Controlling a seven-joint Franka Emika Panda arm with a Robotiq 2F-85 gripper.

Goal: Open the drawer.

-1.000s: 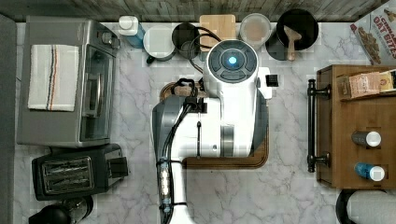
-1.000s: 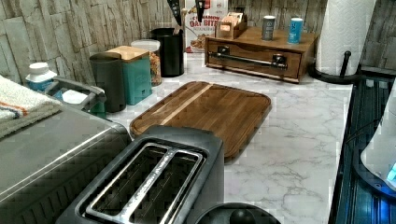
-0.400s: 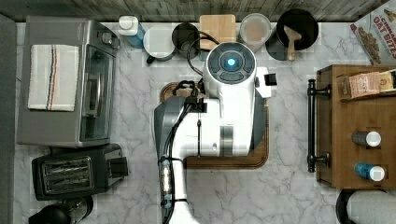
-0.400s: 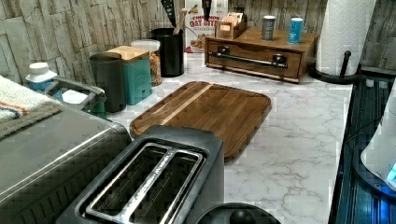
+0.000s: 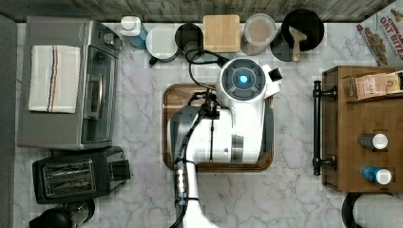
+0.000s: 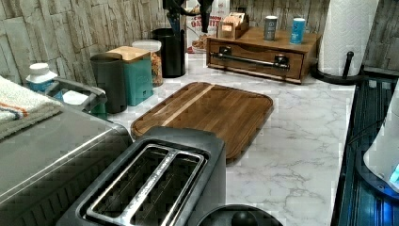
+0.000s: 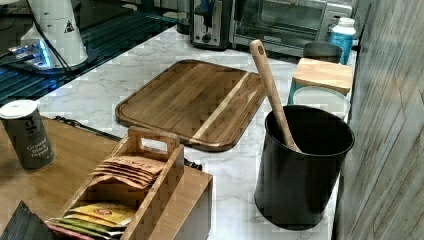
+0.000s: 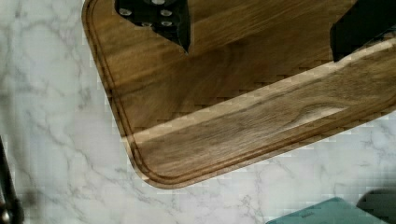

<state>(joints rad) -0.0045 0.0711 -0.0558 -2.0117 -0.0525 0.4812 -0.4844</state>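
Medium-brown wooden drawer (image 5: 332, 128) with long black bar handle (image 5: 317, 127) sits closed at the top view's right edge. White Panda arm (image 5: 242, 114) hangs over the rounded dark wooden tray (image 6: 211, 110). Black gripper (image 8: 259, 30) above the tray's corner, fingers (image 8: 161, 18) spread apart, holding nothing. Bare marble counter (image 5: 294, 128) lies between tray and handle.

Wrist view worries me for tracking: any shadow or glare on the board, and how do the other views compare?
Wrist view: the open claw casts no dark band across the cutting board. Top view: the arm hides most of the board. Left view: the drawer is evenly lit, its handle crisp.
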